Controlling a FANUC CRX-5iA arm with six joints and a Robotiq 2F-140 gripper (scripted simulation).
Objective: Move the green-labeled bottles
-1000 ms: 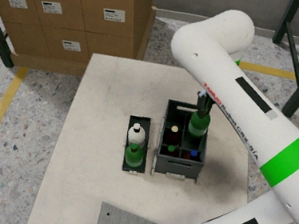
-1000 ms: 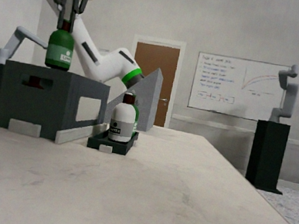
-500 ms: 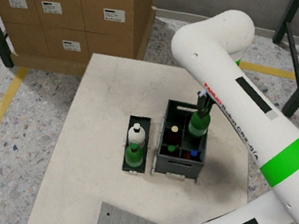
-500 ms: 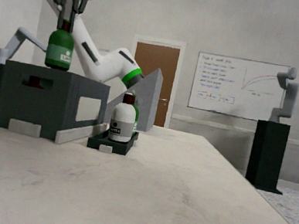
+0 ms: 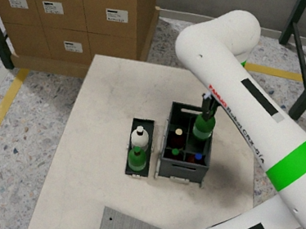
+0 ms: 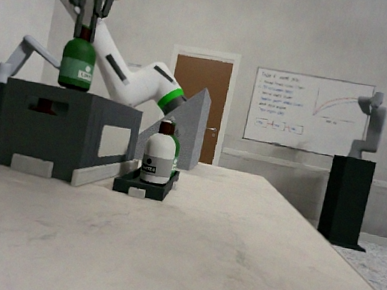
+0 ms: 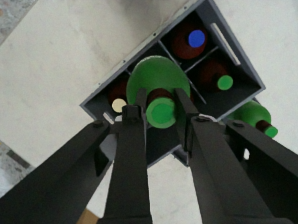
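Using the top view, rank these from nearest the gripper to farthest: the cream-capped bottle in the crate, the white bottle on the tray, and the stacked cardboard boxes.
1. Cream-capped bottle, in the crate slot just left of the gripper and the green-labeled bottle it holds.
2. White bottle, on the tray farther left.
3. Cardboard boxes, on the floor beyond the table.

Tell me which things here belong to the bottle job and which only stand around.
Job:
gripper, shut on green-labeled bottle
second green-labeled bottle on dark tray
white-labeled bottle
dark grey slotted crate

Around:
brown cardboard boxes
whiteboard
brown door
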